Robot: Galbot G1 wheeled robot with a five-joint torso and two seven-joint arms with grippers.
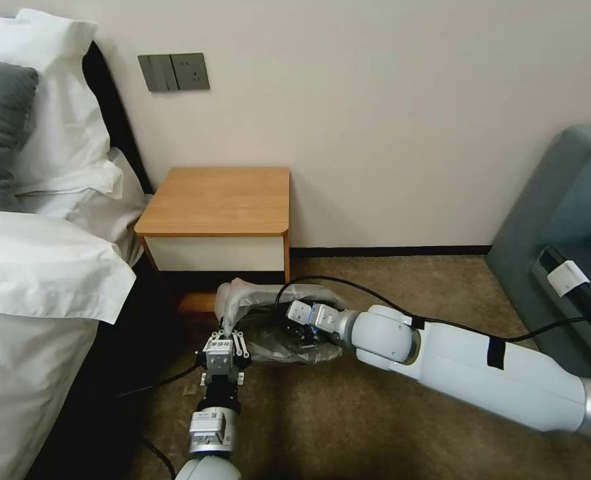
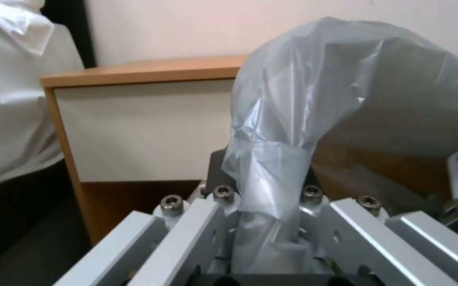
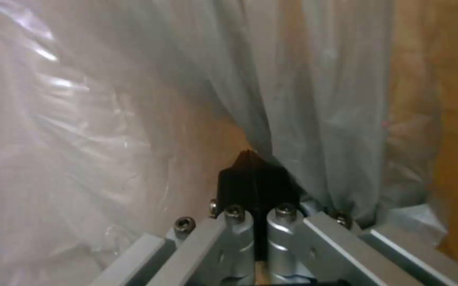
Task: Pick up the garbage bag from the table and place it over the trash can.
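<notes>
Garbage bag [image 1: 268, 320] hangs low in front of the table [image 1: 218, 200], stretched between the two grippers just above the carpet [image 1: 375, 427]; through the grey film a beige shape shows, but whether that is the trash can cannot be told.

Left gripper [image 1: 227, 331] reaches forward and up from the bottom of the head view, its arm almost straight toward the table's open shelf. Its jaws are pinched tight on a twisted strand of the bag, which rises from between them and balloons out ahead and to the right of them.

Right gripper [image 1: 294, 328] comes in from the right, the long white forearm lying nearly level and the wrist turned toward the left gripper. It sits inside the bag's mouth, with film draped over and around it.

Left wrist view adds the gathered plastic [image 2: 271, 190] wedged between the fingers, with the white drawer front [image 2: 144, 131] just behind. Right wrist view shows the black fingertips [image 3: 253, 178] closed together into a point, a fold of film [image 3: 314, 131] running down beside them; whether they actually clamp it cannot be told.
</notes>
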